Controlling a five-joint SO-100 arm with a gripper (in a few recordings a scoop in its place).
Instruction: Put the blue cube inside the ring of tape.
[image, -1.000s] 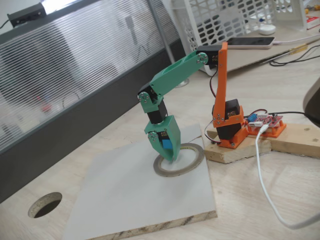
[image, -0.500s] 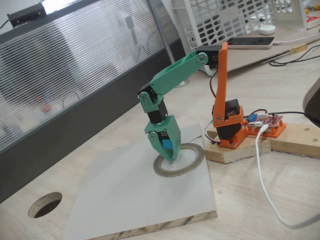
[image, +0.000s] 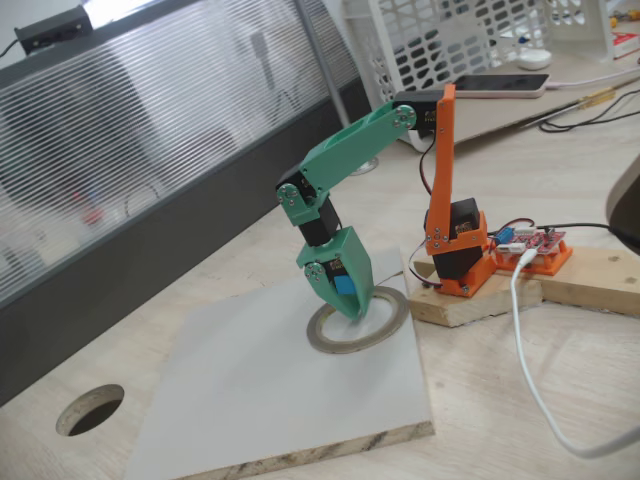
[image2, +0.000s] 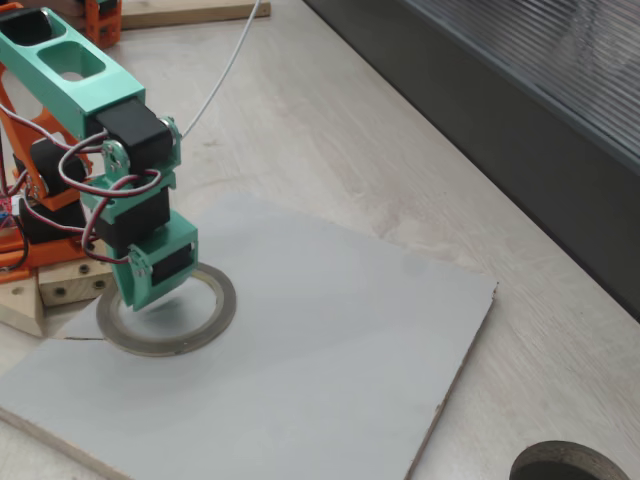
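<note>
Pale wooden tabletop bearing a grey-white board, on which the ring of tape lies flat beside the arm's orange base. Green gripper points down over the ring's opening, its tips low within it; the blue cube shows between the jaws, which are closed on it. In another fixed view the gripper hides the cube and part of the ring. No legible writing.
</note>
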